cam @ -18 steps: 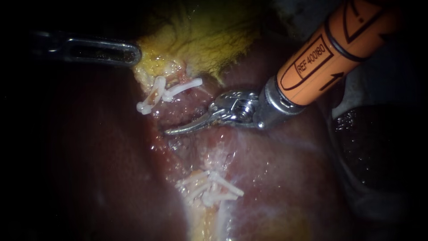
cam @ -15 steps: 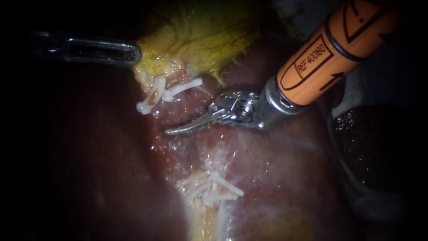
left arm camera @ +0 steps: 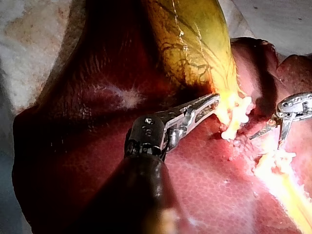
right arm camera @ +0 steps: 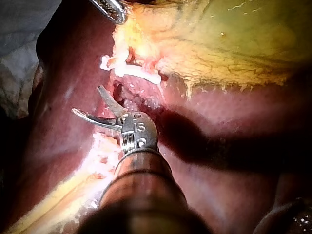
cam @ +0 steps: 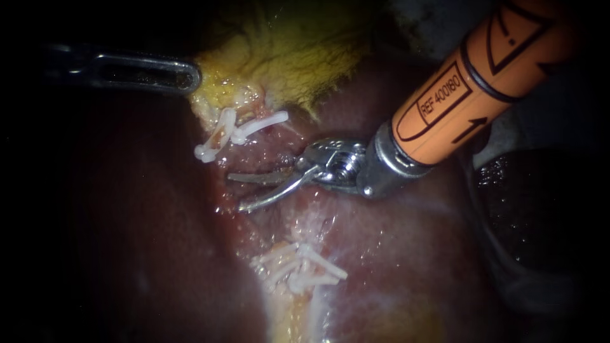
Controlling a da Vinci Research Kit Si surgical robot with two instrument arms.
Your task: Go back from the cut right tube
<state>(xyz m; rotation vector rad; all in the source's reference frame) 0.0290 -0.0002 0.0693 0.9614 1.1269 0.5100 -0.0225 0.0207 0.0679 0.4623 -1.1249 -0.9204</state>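
My right instrument (cam: 235,192), on an orange shaft (cam: 457,89), has two thin curved blades that stand open over raw pink tissue. They lie in the gap between an upper group of white clips (cam: 236,130) and a lower group (cam: 298,265), gripping nothing. In the right wrist view the open blades (right arm camera: 87,100) sit just short of the upper clips (right arm camera: 131,72). My left instrument (cam: 181,76) is shut on the yellow gallbladder (cam: 279,57) at its edge. The left wrist view shows its jaws (left arm camera: 207,103) meeting the gallbladder (left arm camera: 195,44) at its neck, with my right instrument (left arm camera: 267,140) beyond.
Dark red liver (cam: 140,241) surrounds the clipped area. A pale yellowish strand (cam: 289,317) runs down from the lower clips. A dark glistening mass (cam: 534,209) lies under the orange shaft at the right. Pale cloth (left arm camera: 29,44) borders the liver in the left wrist view.
The right instrument's blades were together and have opened. Its wrist has shifted slightly down and to the left. The left instrument and the clips have not moved.
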